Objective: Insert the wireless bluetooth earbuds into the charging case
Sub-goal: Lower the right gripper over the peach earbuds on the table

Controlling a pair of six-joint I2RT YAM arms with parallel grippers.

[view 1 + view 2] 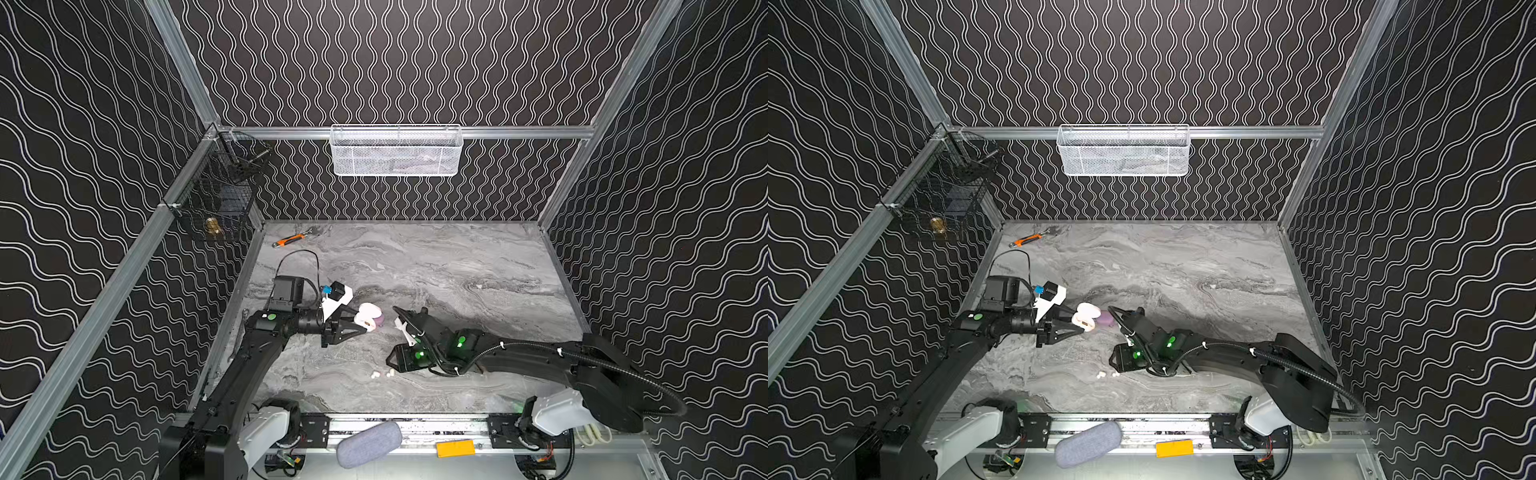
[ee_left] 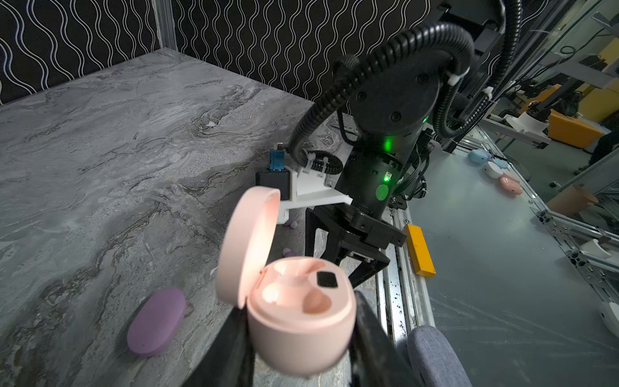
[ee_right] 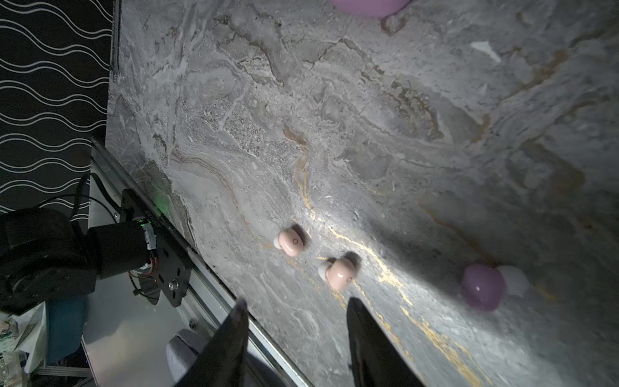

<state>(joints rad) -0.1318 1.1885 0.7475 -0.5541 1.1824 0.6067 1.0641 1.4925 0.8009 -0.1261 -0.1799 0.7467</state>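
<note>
Nearest to you, a grey soft pad (image 1: 369, 442) and a yellow block (image 1: 455, 448) are lying on the front rail. A little past them, two pale pink earbuds (image 3: 290, 242) are lying side by side on the desk (image 3: 402, 134), close to its front edge. They are not touching each other. Your right tool (image 3: 296, 311) is hanging just over them. Its jaws are standing part way open, and nothing is sitting between them. A lilac earbud (image 3: 482, 291) is lying on the desk near the pale pair, but apart from it.

Farther in, your left tool (image 2: 299, 335) is squeezing the bottom half of a pale pink charging case (image 2: 294, 311). One finger is pressing on each side of it. The lid of the case is standing open, and the open side is facing up. A purple case (image 2: 156, 321) is lying shut on the desk just beside it.

At the far left corner of the desk, a wrench with an orange handle (image 1: 291, 240) is lying flat. Behind it all, a white mesh basket (image 1: 395, 150) is hanging on the back wall, and a black wire basket (image 1: 220, 195) is hanging on the left wall.
</note>
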